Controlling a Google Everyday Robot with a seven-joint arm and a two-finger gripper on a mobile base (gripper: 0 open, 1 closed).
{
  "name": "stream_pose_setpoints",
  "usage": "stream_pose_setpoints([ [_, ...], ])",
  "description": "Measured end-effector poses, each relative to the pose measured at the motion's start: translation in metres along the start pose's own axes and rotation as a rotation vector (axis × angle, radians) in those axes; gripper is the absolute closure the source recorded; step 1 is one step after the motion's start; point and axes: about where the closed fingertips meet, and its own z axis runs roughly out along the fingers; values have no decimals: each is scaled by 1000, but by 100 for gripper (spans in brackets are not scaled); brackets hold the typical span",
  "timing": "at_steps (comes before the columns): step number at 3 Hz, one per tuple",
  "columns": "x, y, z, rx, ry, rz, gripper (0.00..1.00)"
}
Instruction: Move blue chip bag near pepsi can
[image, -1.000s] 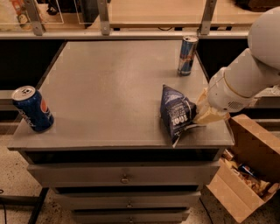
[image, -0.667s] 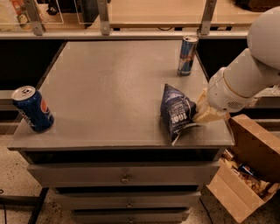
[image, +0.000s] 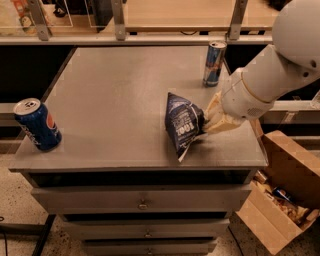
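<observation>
- Two cans stand upright on the table (image: 125, 100): the Pepsi can (image: 36, 124) at the front left corner, and a slim can (image: 214, 63) near the back right edge.
- Bag (image: 183, 125): on the right half of the table, toward the front. It stands on end, with a pale lower corner pointing at the front edge. The white lettering faces the camera.
- Tool (image: 206, 122): at the right side of the bag, low over the table surface. Its cream fingers (image: 215, 117) are clamped on the bag's right edge.
- Arm (image: 265, 80): white, entering from the upper right and sloping down to the tool. It passes just to the right of the slim can without touching it.
- Bag to Pepsi can: well apart, with bare table surface between them.
- Bag to slim can: near, with the slim can behind and to the right.
- Below the table top: drawers (image: 140, 200) with small knobs.
- On the floor to the right: an open cardboard box (image: 285, 195).
</observation>
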Motion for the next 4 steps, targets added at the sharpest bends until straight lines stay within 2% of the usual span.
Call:
stream_pose_setpoints([
  [2, -79, -17, 28, -72, -108, -160, 100],
  [4, -134, -24, 59, -119, -169, -246, 100],
])
